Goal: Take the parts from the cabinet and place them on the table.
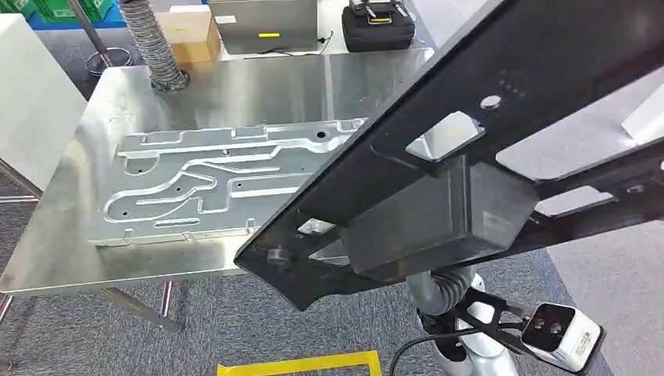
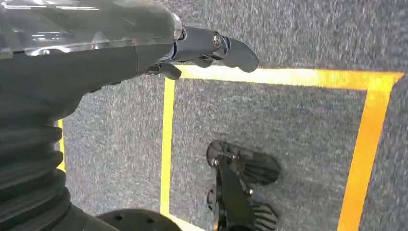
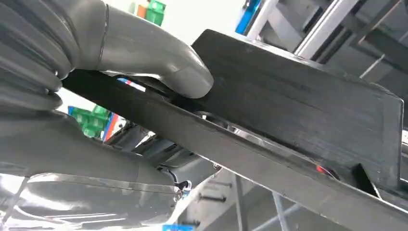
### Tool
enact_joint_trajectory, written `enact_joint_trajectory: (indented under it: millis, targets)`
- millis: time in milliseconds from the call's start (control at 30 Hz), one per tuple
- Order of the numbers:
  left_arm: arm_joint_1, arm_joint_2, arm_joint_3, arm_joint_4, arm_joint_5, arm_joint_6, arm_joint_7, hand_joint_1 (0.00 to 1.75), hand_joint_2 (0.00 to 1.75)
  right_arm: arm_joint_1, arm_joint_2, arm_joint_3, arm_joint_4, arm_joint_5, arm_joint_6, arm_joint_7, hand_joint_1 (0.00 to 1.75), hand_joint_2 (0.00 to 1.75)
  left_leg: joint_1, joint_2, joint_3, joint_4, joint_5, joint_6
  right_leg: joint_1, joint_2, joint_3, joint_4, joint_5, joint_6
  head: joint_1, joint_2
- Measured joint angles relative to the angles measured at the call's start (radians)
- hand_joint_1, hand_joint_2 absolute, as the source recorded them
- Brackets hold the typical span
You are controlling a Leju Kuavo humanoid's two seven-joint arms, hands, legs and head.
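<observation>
Grey carpet with yellow floor tape (image 1: 301, 365) runs under a brushed steel worktop (image 1: 235, 86), which you see from above. On its left half lies a pale metal plate (image 1: 211, 188), flat, stamped with winding raised channels and small holes.

Further right, a long black frame (image 1: 438, 168) hangs tilted above the worktop's near corner. It is matt, flat-barred with cut-out windows, and has a blocky dark box fixed under its middle. Your right hand (image 3: 144, 72) holds it from beneath: the thick grey thumb presses one face, the fingers are hidden behind the bar.

Your left hand (image 2: 211, 48) hangs over the carpet, its fingers loosely out, holding nothing.

By my reading you are in the carry step, with the frame not yet set down. The next move calls for levelling it and lowering it onto bare steel, clear of the plate.
</observation>
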Motion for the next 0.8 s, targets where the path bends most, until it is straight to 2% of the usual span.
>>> enact_joint_trajectory:
  millis: [33, 67, 100, 167, 200, 233, 267, 333, 367, 400, 433, 500, 567, 600, 667, 700, 733, 767, 800]
  targets:
    - [-0.002, 0.001, 0.0, 0.0, 0.0, 0.0, 0.001, 0.0, 1.75, 0.0, 0.0, 0.0, 0.0, 0.002, -0.002, 0.0, 1.61, 1.75, -0.002, 0.001, 0.0, 0.004, -0.006, -0.006, -0.012, -0.001, 0.009, -0.013, 0.005, -0.007, 0.0, 0.0]
    - [-0.002, 0.001, 0.0, 0.0, 0.0, 0.0, 0.002, 0.0, 1.75, 0.0, 0.0, 0.0, 0.0, 0.006, -0.003, 0.0, 1.61, 1.75, 0.001, 0.001, -0.005, 0.027, -0.019, -0.01, -0.011, -0.002, 0.016, -0.018, 0.005, -0.009, 0.0, 0.0]
    - [-0.003, 0.001, 0.0, 0.0, 0.0, 0.003, 0.003, 0.0, 1.75, -0.001, 0.001, 0.0, -0.001, 0.012, -0.008, 0.0, 1.61, 1.75, 0.002, 0.002, -0.031, 0.084, -0.053, -0.013, -0.011, -0.004, 0.019, -0.019, 0.002, -0.016, 0.0, 0.0]
    - [0.0, 0.006, 0.0, 0.0, 0.0, 0.014, 0.012, 0.0, 1.75, 0.005, 0.003, 0.0, -0.001, 0.035, -0.026, 0.0, 1.61, 1.75, 0.004, 0.002, -0.122, 0.258, -0.129, -0.021, -0.01, -0.005, 0.022, -0.018, -0.003, -0.021, 0.0, 0.0]
    - [0.002, 0.01, 0.001, 0.0, 0.0, 0.023, 0.02, 0.0, 1.75, 0.01, 0.003, 0.0, -0.002, 0.045, -0.035, 0.0, 1.61, 1.75, 0.004, 0.002, -0.157, 0.317, -0.142, -0.024, -0.01, -0.004, 0.023, -0.017, -0.005, -0.021, 0.0, 0.0]
    - [0.005, 0.013, 0.003, 0.0, 0.0, 0.03, 0.027, 0.0, 1.75, 0.017, 0.003, -0.001, -0.002, 0.055, -0.043, 0.0, 1.61, 1.75, 0.004, 0.002, -0.171, 0.327, -0.126, -0.026, -0.01, -0.004, 0.026, -0.016, -0.008, -0.02, 0.0, 0.0]
    - [0.007, 0.014, 0.005, 0.0, 0.0, 0.037, 0.033, 0.0, 1.75, 0.022, 0.003, -0.002, -0.003, 0.061, -0.048, 0.0, 1.61, 1.75, 0.005, 0.002, -0.16, 0.297, -0.098, -0.026, -0.01, -0.003, 0.03, -0.015, -0.012, -0.018, 0.0, 0.0]
    - [0.008, 0.025, 0.014, 0.001, 0.0, 0.053, 0.045, 0.0, 1.75, 0.027, 0.003, -0.006, -0.006, 0.071, -0.06, 0.0, 1.61, 1.75, 0.006, 0.003, -0.083, 0.116, 0.01, -0.023, -0.011, -0.002, 0.042, -0.009, -0.024, -0.014, 0.0, 0.0]
    - [0.01, 0.03, 0.019, 0.001, 0.0, 0.058, 0.049, 0.0, 1.75, 0.027, 0.003, -0.013, -0.006, 0.071, -0.064, 0.0, 1.61, 1.75, 0.007, 0.004, -0.047, 0.03, 0.04, -0.02, -0.01, -0.003, 0.046, -0.005, -0.032, -0.009, 0.0, 0.0]
    - [0.009, 0.035, 0.021, 0.001, 0.0, 0.059, 0.051, 0.0, 1.75, 0.026, 0.003, -0.021, -0.005, 0.069, -0.065, 0.0, 1.61, 1.75, 0.001, 0.003, -0.039, 0.02, 0.024, -0.015, -0.003, -0.001, 0.044, -0.001, -0.035, -0.003, 0.0, 0.0]
    - [0.01, 0.038, 0.022, 0.001, 0.0, 0.06, 0.052, 0.0, 1.75, 0.025, 0.003, -0.034, -0.005, 0.064, -0.062, 0.0, 1.61, 1.75, 0.002, 0.001, -0.04, 0.02, 0.027, -0.005, -0.003, 0.0, 0.041, 0.001, -0.036, 0.001, 0.0, 0.0]
    - [0.017, 0.045, 0.024, 0.002, 0.0, 0.062, 0.053, 0.0, 1.75, 0.018, 0.003, -0.069, 0.0, 0.055, -0.036, 0.0, 1.61, 1.75, -0.002, 0.0, -0.042, 0.021, 0.024, 0.005, -0.005, 0.0, 0.042, -0.002, -0.037, 0.011, 0.0, 0.0]
    - [0.019, 0.048, 0.026, 0.002, 0.0, 0.061, 0.053, 0.0, 1.75, 0.017, 0.003, -0.099, 0.002, 0.055, -0.015, 0.0, 1.61, 1.75, 0.005, 0.0, -0.035, 0.011, 0.03, 0.018, -0.01, -0.001, 0.043, 0.011, -0.05, 0.024, 0.0, 0.0]
    - [0.019, 0.049, 0.026, 0.002, 0.0, 0.06, 0.051, 0.0, 1.75, 0.015, 0.003, -0.112, 0.002, 0.056, -0.009, 0.0, 1.61, 1.75, 0.005, 0.001, -0.034, 0.01, 0.028, 0.024, -0.01, -0.002, 0.021, 0.056, -0.077, 0.03, 0.0, 0.0]
    - [0.019, 0.049, 0.027, 0.002, 0.0, 0.056, 0.048, 0.0, 1.75, 0.016, 0.005, -0.135, 0.005, 0.069, -0.006, 0.0, 1.61, 1.75, 0.003, 0.002, -0.034, 0.01, 0.026, 0.028, -0.013, -0.002, -0.065, 0.22, -0.154, 0.038, 0.0, 0.0]
    - [0.02, 0.049, 0.027, 0.002, 0.0, 0.055, 0.045, 0.0, 1.75, 0.017, 0.005, -0.146, 0.009, 0.072, -0.008, 0.0, 1.61, 1.75, 0.002, 0.002, -0.034, 0.01, 0.025, 0.03, -0.014, -0.002, -0.107, 0.295, -0.177, 0.04, 0.0, 0.0]
    - [0.02, 0.049, 0.027, 0.002, 0.0, 0.056, 0.043, 0.0, 1.75, 0.017, 0.006, -0.157, 0.013, 0.075, -0.015, 0.0, 1.61, 1.75, 0.002, 0.001, -0.033, 0.011, 0.024, 0.03, -0.014, -0.002, -0.134, 0.335, -0.177, 0.04, 0.0, 0.0]
    - [0.021, 0.049, 0.027, 0.002, 0.0, 0.057, 0.042, 0.0, 1.75, 0.016, 0.006, -0.169, 0.02, 0.079, -0.025, 0.0, 1.61, 1.75, 0.001, 0.001, -0.03, 0.011, 0.022, 0.03, -0.013, -0.002, -0.133, 0.317, -0.148, 0.038, 0.0, 0.0]
    - [0.021, 0.048, 0.027, 0.002, 0.0, 0.058, 0.04, 0.0, 1.75, 0.011, 0.006, -0.183, 0.028, 0.087, -0.044, 0.0, 1.61, 1.75, 0.001, -0.001, -0.026, 0.011, 0.02, 0.03, -0.013, -0.002, -0.106, 0.251, -0.099, 0.034, 0.0, 0.0]
